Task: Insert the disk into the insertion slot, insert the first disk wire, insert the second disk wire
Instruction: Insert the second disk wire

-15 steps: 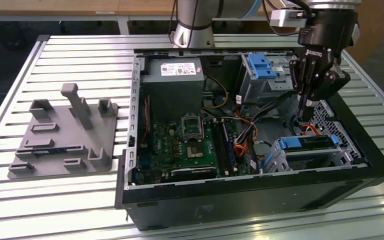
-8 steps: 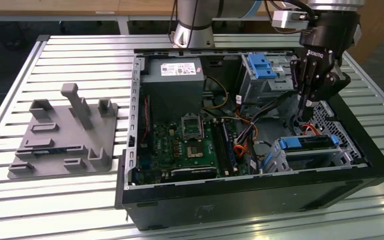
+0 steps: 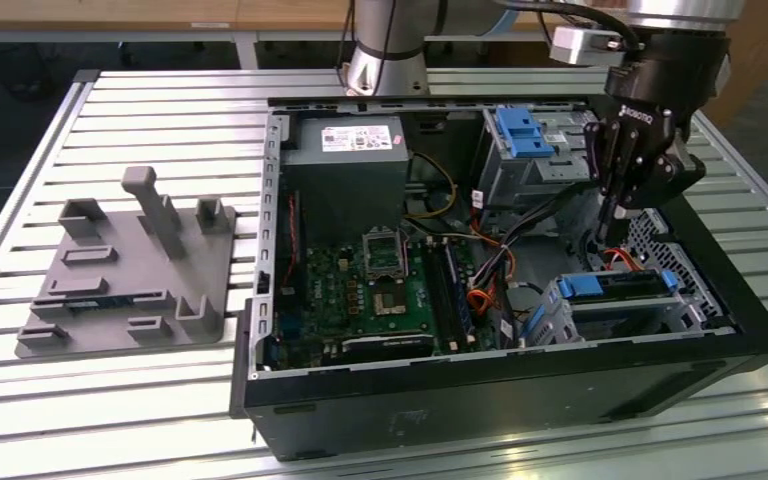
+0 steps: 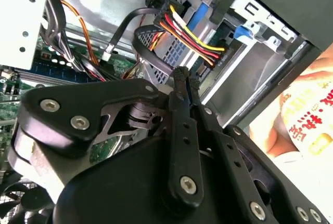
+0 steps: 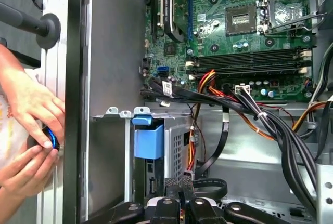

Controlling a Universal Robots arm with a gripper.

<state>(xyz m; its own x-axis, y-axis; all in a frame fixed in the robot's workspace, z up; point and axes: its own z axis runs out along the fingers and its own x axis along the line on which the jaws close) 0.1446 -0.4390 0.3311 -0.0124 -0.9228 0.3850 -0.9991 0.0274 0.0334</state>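
I'm seeing the gripper [image 3: 608, 232] pinched shut at twelve o'clock of the disk [image 3: 614, 287], seated in the insertion slot [image 3: 688, 312] at the case's [image 3: 491, 400] four o'clock, and I worry its tips snag the wire bundle [image 4: 187, 34] nearby.

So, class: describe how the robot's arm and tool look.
The arm is a silver-grey tube ending in a black wrist, with a small white box alongside. The tool is matte black: flat jointed links, silver screws, two slim fingers, small white print.

Disk [image 3: 611, 286] mostly inside insertion slot [image 3: 686, 318]
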